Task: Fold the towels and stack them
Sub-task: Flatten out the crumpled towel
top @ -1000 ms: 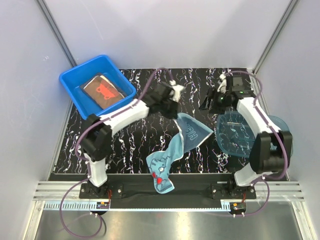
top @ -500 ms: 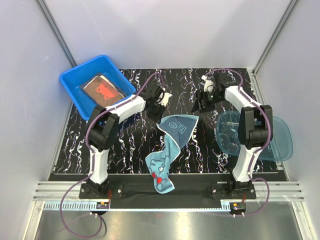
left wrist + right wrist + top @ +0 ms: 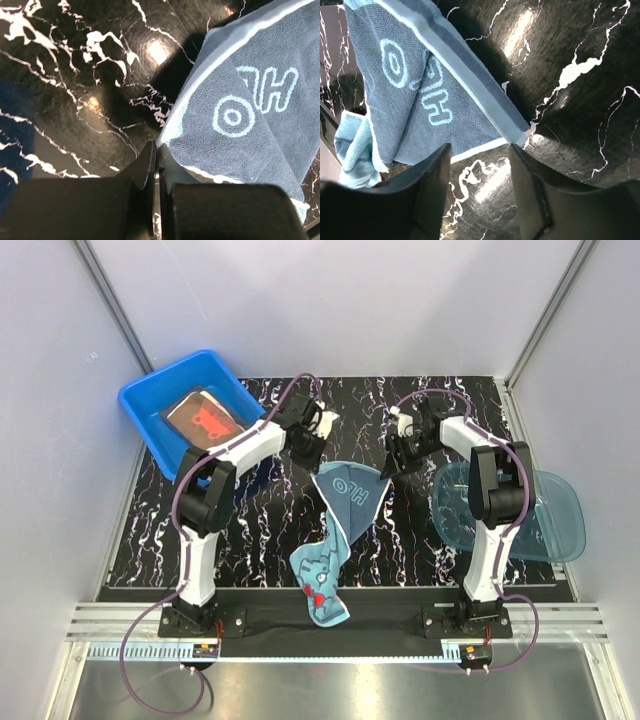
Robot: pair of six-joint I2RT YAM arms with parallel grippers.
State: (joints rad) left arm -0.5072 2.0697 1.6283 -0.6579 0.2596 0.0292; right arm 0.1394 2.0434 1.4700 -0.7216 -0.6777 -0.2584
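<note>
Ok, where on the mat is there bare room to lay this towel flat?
Bare mat lies near left, between the left arm and the blue towel; a narrower strip runs between the towel and the teal bowl. The middle is crowded: left gripper shut on one towel corner, right gripper open at the other.

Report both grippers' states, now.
Left gripper: shut on a towel corner.
Right gripper: open, astride another corner of it, not gripping.
</note>
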